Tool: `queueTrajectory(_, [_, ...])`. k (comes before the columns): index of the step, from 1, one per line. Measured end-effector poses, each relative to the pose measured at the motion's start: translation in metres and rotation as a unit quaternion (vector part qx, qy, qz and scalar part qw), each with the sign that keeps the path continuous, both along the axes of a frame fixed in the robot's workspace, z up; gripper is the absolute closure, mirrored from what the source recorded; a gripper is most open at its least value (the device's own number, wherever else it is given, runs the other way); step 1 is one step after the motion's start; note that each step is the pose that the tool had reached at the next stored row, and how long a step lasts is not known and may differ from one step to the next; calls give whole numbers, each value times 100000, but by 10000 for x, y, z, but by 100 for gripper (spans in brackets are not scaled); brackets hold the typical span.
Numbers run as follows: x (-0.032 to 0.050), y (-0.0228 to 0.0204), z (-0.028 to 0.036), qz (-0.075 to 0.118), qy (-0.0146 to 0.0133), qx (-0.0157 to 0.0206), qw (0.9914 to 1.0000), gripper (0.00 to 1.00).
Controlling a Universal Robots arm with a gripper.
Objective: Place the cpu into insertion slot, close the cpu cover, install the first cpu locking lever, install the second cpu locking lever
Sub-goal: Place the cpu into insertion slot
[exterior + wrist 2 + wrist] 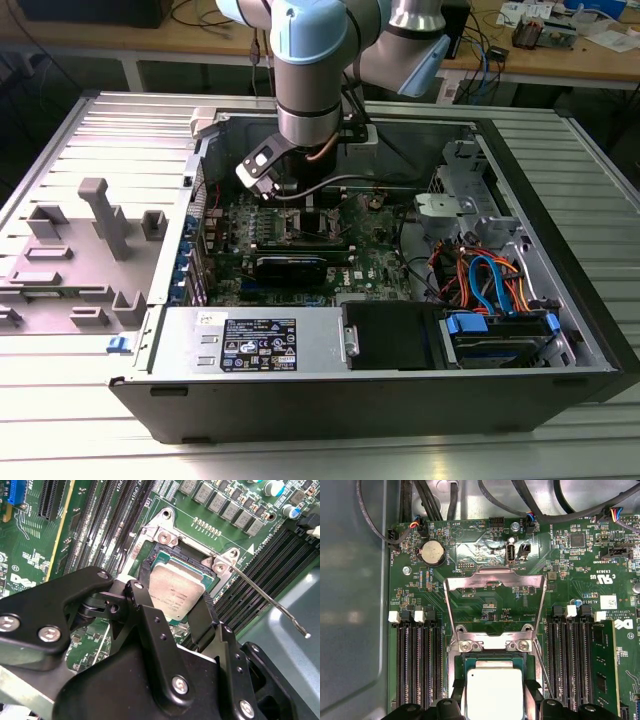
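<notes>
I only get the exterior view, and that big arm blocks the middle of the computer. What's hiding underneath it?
Observer: In both wrist views, the cpu lies within the insertion slot, right at the gripper. I can't tell if it's fully seated.
Operator: Is there a lid shut over it?
Observer: No. In the first wrist view, the cpu cover is swung open, standing raised at an angle beyond the insertion slot and clear of the cpu.

The arm [309,100] is silver-grey tube with pale blue joint caps; a black cable [340,183] loops off its wrist. The gripper [175,597] is matte black, blocky links studded with silver screws [180,684].
</notes>
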State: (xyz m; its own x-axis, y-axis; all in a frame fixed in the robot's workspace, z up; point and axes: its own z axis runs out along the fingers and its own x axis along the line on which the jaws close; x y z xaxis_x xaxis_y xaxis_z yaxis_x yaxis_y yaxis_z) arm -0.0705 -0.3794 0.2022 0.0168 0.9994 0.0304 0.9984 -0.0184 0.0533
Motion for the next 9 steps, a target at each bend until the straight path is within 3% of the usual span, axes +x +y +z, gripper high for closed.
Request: queueTrajectory(9, [-7,0,-15,577,-3,74,99998,46])
